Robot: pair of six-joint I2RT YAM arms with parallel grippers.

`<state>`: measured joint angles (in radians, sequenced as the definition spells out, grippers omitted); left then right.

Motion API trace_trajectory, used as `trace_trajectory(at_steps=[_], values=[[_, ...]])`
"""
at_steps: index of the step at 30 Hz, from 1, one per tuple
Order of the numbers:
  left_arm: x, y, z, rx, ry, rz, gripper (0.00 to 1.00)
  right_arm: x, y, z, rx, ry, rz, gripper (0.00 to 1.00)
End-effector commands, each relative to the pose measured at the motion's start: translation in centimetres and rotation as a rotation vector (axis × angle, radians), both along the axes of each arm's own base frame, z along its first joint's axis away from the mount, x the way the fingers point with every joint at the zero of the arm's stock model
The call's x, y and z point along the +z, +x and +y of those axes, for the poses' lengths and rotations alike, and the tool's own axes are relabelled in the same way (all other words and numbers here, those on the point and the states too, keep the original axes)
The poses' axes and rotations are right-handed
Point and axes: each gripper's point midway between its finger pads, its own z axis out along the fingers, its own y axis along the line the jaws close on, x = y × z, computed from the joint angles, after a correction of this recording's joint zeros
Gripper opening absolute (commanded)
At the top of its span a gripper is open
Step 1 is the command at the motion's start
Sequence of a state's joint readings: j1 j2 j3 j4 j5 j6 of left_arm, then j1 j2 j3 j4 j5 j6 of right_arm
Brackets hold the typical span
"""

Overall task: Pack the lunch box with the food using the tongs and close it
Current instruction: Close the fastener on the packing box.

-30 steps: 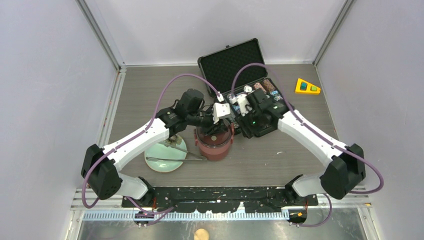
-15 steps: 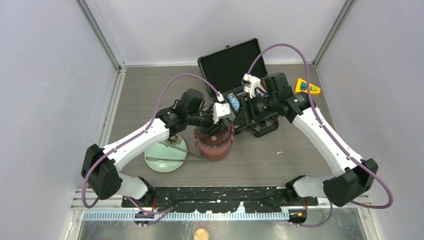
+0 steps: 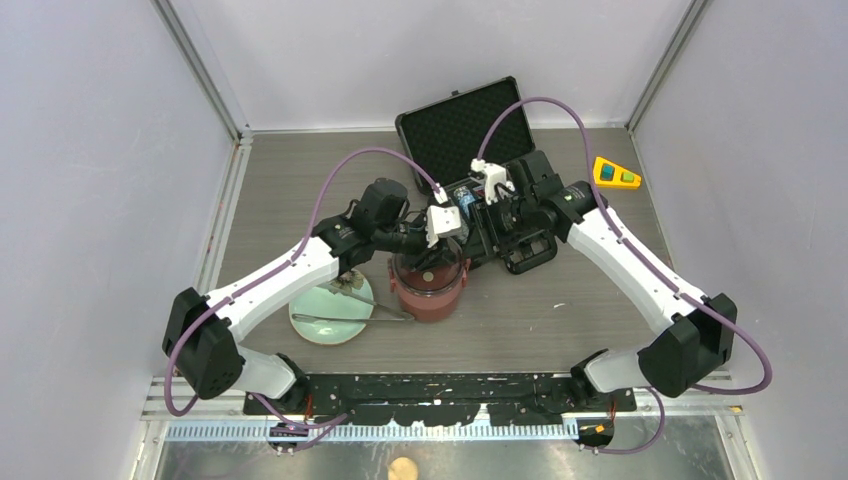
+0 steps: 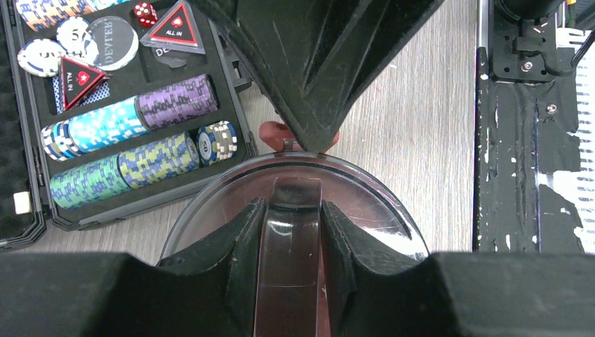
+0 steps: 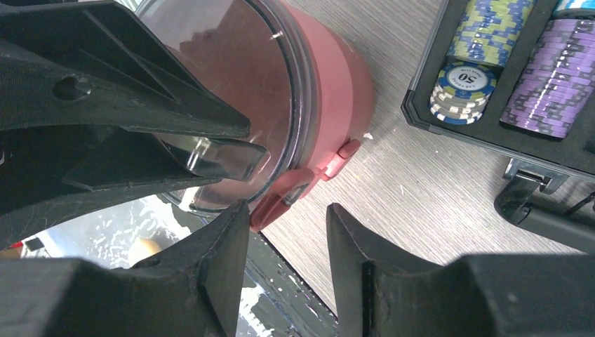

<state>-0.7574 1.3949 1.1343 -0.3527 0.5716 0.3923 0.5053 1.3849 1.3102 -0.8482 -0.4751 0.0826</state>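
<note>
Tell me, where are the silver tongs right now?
In the top view, the tongs lie across the pale green plate, just left of the red lunch box, with one end reaching toward it.

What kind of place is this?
Probably a robotics lab test cell: plain panel walls box in a table, a left arm and right arm are bolted to it, with props like a poker chip case.

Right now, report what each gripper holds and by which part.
Left gripper grips the dark top lid by its raised centre handle. Right gripper holds nothing; its open jaws stand by the red side clip.
</note>
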Motion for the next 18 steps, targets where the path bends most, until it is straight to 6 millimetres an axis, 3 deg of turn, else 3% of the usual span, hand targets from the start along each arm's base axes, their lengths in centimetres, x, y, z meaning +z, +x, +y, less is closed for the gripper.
trace_trajectory(at_steps=[1,8,13,18], values=[[-9.3,-3.5,4.6,0.040,0.304,0.246,0.36,-2.5,1.2,-3.8,-0.077,-0.153,-0.024,0.46],[-9.6,-3.5,4.4,0.038,0.305,0.253,0.36,-5.7,0.6,-3.5,-0.043,-0.168,0.035,0.40],[-9.6,-3.4,4.4,0.043,0.305,0.255,0.36,-5.8,0.3,-2.5,-0.010,-0.161,0.027,0.38],[-9.5,-3.4,4.3,0.045,0.298,0.262,0.36,-6.5,0.9,-4.0,-0.045,-0.258,-0.051,0.32]])
